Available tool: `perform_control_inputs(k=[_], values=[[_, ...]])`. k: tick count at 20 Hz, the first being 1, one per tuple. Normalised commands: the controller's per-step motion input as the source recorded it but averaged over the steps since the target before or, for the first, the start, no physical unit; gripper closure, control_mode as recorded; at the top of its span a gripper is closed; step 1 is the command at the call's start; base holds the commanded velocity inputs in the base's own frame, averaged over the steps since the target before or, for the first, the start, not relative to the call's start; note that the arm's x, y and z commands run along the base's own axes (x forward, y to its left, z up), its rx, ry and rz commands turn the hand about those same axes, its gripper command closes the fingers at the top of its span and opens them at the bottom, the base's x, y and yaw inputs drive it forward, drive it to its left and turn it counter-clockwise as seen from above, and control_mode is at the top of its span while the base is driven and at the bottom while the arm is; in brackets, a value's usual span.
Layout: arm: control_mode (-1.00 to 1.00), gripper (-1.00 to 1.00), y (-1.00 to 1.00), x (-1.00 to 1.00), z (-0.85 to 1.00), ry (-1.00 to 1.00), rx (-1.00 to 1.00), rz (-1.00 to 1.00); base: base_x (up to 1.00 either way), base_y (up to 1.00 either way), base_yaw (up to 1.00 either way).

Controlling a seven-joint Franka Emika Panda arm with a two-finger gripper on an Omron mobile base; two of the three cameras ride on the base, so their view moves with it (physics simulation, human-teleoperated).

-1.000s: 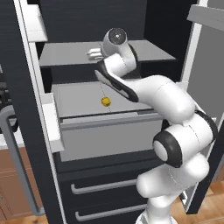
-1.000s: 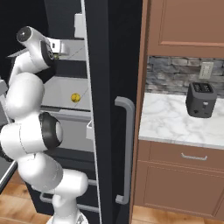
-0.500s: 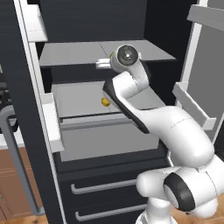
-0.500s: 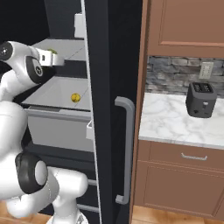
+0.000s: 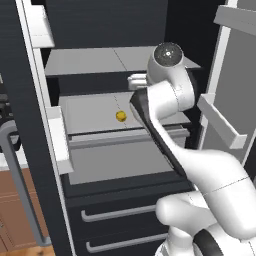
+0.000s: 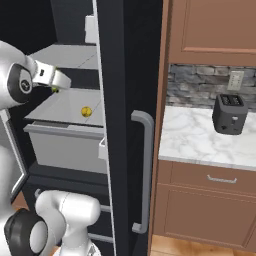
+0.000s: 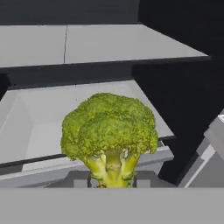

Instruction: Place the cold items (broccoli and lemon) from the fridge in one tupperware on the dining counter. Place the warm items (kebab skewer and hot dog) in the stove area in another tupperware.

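Hand view is showing the gripper (image 7: 112,178) pinching the broccoli (image 7: 109,132) by its stalk, jaws nearly closed, head upright and clear of the fridge (image 5: 125,60) shelves for carrying out, while the lemon (image 5: 121,116) is lying on the drawer lid.
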Motion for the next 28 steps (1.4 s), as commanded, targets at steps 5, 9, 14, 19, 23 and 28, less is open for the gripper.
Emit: perform_control_inputs(k=[5,9,14,19,23,28], values=[[-1.00,1.00,-0.38,-0.78,-0.46,0.27,0.05,-0.04,0.00,0.00,0.00],[-1.00,1.00,-0.04,-0.52,-0.24,0.28,0.08,0.00,0.00,0.00,0.00],[-1.00,1.00,-0.11,-0.08,0.00,0.27,0.01,-0.01,0.00,0.00,0.00],[-1.00,1.00,-0.13,-0.20,-0.16,0.17,0.01,0.00,0.00,0.00,0.00],[-1.00,1.00,-0.02,-0.50,-0.29,-0.03,0.07,0.00,0.00,0.00,0.00],[-1.00,1.00,-0.26,-0.40,-0.38,-0.15,0.10,0.00,0.00,0.00,0.00]])
